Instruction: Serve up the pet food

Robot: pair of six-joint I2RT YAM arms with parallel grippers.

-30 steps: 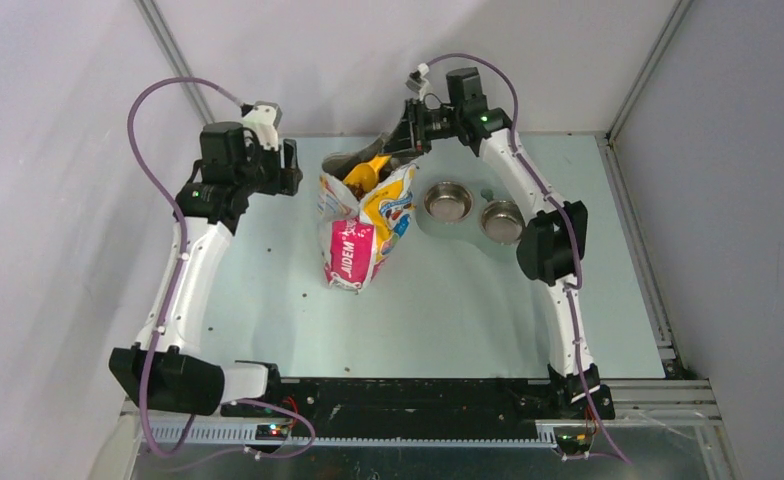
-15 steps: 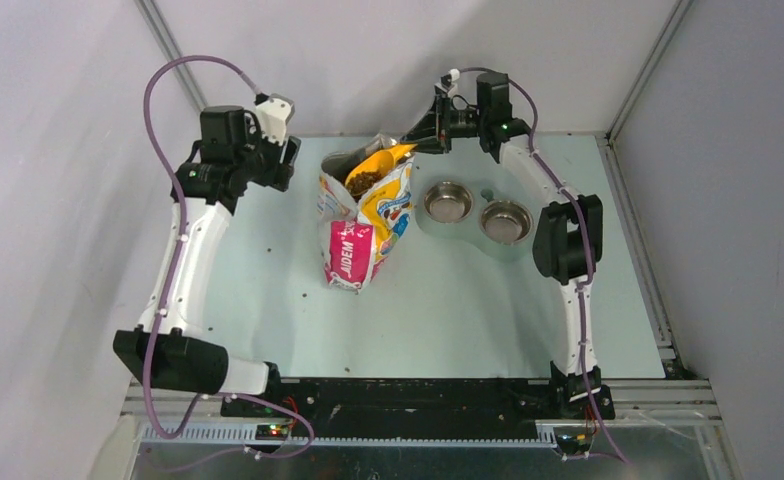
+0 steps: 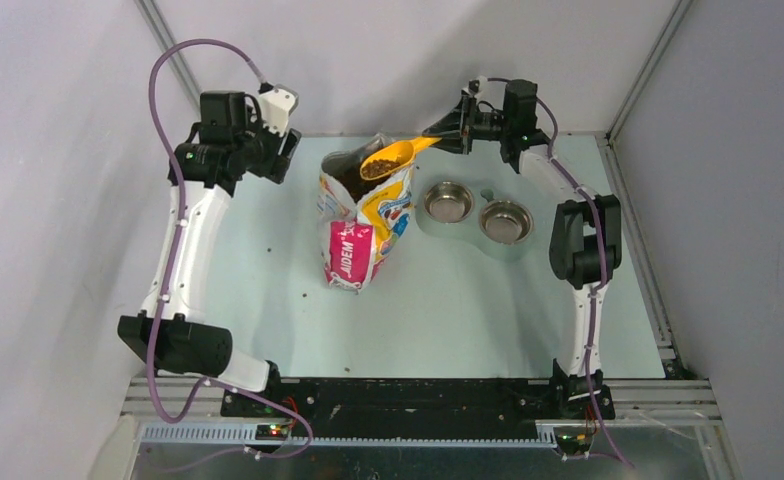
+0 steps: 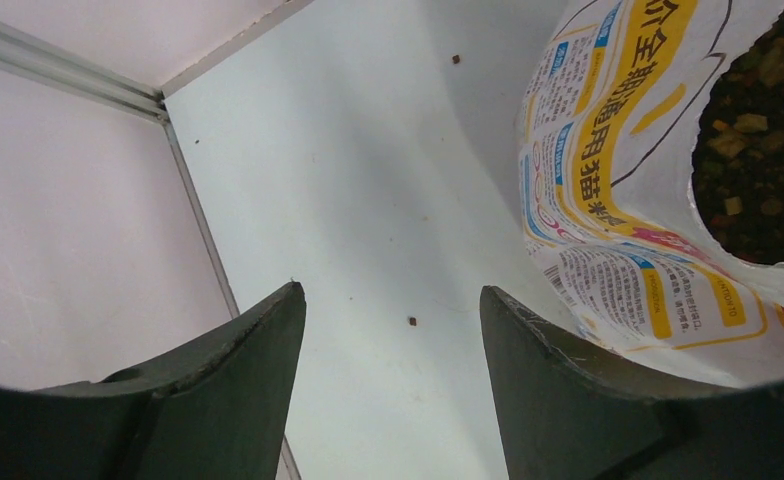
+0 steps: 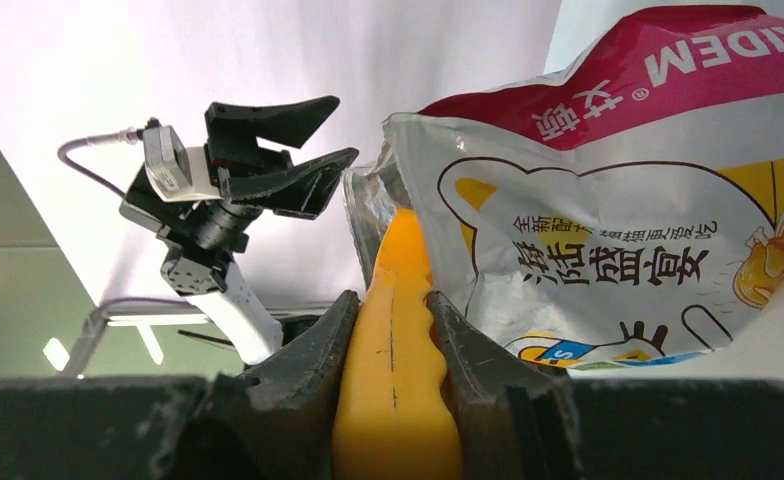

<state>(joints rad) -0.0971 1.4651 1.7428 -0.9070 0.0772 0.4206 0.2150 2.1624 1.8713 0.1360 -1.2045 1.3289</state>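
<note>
Left gripper [image 3: 286, 155]: positioned at 10 o'clock from the bag [image 3: 360, 220], jaws apart, nothing between them.

Bag: upright near the centre of the table [image 3: 448, 310], mouth open upward.

Pet food [image 3: 386, 162]: one load lies in the yellow scoop [image 3: 413, 148], raised just above the bag mouth at 12 o'clock. More fills the bag interior, and single pellets lie loose on the table.

Right gripper [image 3: 458, 128]: at 1 o'clock from the bag, fingers clamped on the scoop handle.

Steel bowls [image 3: 448, 203]: two in a shared base, at 3 o'clock from the bag, apart from it.
</note>
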